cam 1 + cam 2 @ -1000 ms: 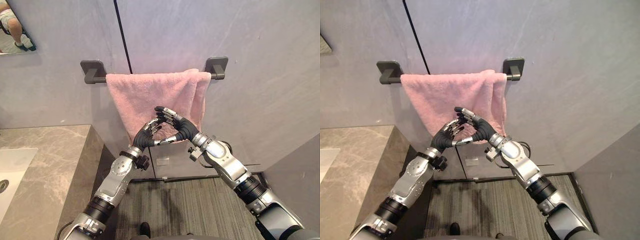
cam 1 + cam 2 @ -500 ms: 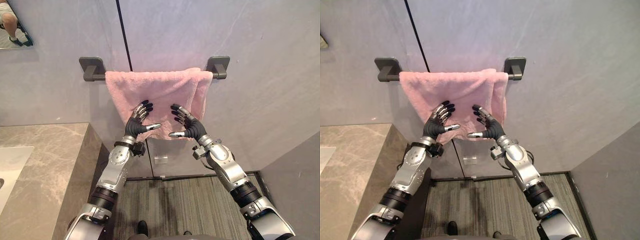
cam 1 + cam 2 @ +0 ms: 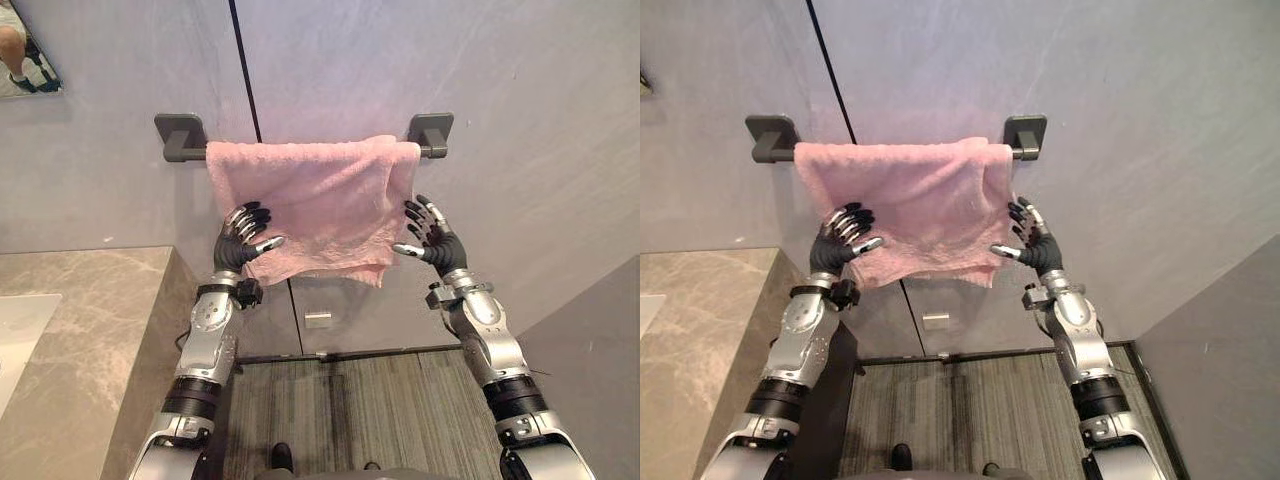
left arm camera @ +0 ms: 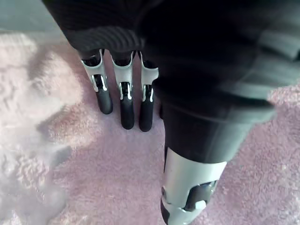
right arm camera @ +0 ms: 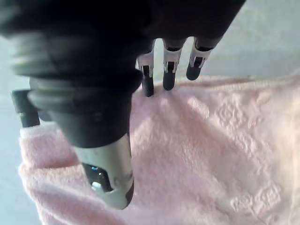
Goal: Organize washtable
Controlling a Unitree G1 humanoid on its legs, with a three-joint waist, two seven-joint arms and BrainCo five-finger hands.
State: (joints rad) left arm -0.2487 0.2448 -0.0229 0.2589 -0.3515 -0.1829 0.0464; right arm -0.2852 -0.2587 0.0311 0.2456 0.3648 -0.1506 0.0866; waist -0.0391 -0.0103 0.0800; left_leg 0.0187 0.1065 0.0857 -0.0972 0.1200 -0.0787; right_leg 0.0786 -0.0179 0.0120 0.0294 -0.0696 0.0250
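Note:
A pink towel (image 3: pixel 320 205) hangs over a dark grey bar (image 3: pixel 180 137) on the grey wall, spread between the two brackets. My left hand (image 3: pixel 240 245) is open, its straight fingers (image 4: pixel 122 101) laid against the towel's lower left part. My right hand (image 3: pixel 435 240) is open too, held at the towel's right edge below the right bracket (image 3: pixel 430 132). In the right wrist view its fingers (image 5: pixel 168 70) point in over the towel's side edge. Neither hand holds anything.
A marble counter (image 3: pixel 90 330) with a white sink (image 3: pixel 20 335) lies at the lower left. A mirror corner (image 3: pixel 25 50) at the upper left shows a person's leg. Grey plank floor (image 3: pixel 350 400) runs below the towel, with a low grey wall (image 3: pixel 600 350) at the right.
Both hands have moved apart, from the towel's middle out to its left and right sides. The towel hangs about as wide along the bar as before.

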